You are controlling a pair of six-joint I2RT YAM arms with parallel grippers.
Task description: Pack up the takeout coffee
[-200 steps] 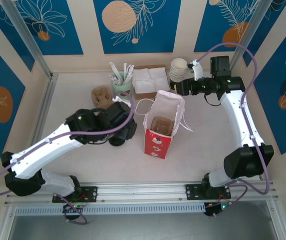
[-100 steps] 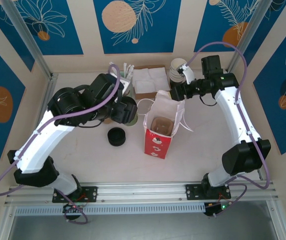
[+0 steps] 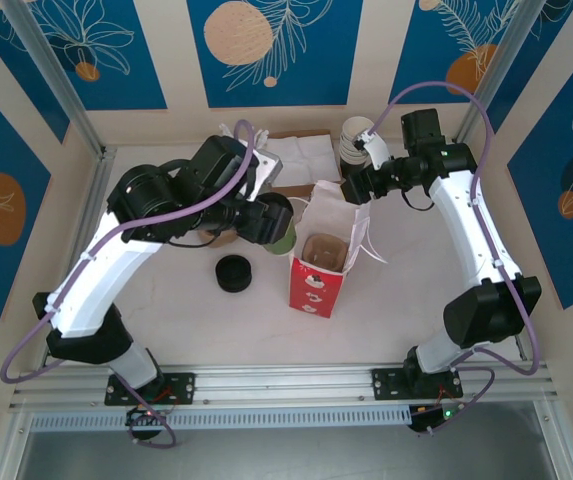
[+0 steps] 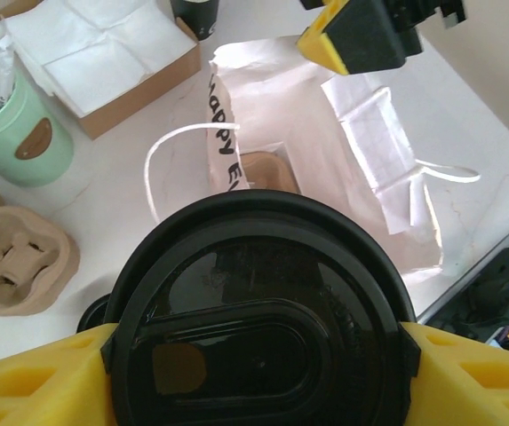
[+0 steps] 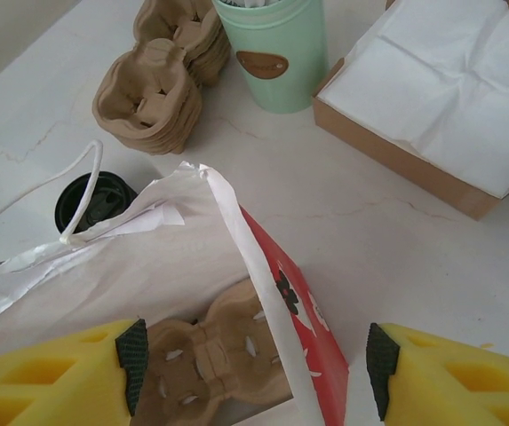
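Note:
The takeout coffee (image 4: 263, 328), a green cup under a round black lid, hangs above the table with my left gripper (image 4: 258, 355) shut on its sides. In the top view the coffee (image 3: 272, 222) is just left of the red and white paper bag (image 3: 318, 272), which stands open. A brown cardboard carrier (image 5: 210, 355) lies inside the bag. My right gripper (image 5: 256, 368) is open at the bag's far rim (image 5: 263, 275), one finger on either side of the paper wall without touching it.
A low stack of black lids (image 3: 234, 273) sits on the table left of the bag. Behind are a green cup of sachets (image 4: 14, 133), a box of napkins (image 3: 301, 160), stacked cream-rimmed cups (image 3: 358, 140) and a pile of cardboard carriers (image 4: 14, 257).
My left arm has risen from beside the lid stack and carried the coffee to the right, up to the bag. My right gripper has opened wider at the bag's rim.

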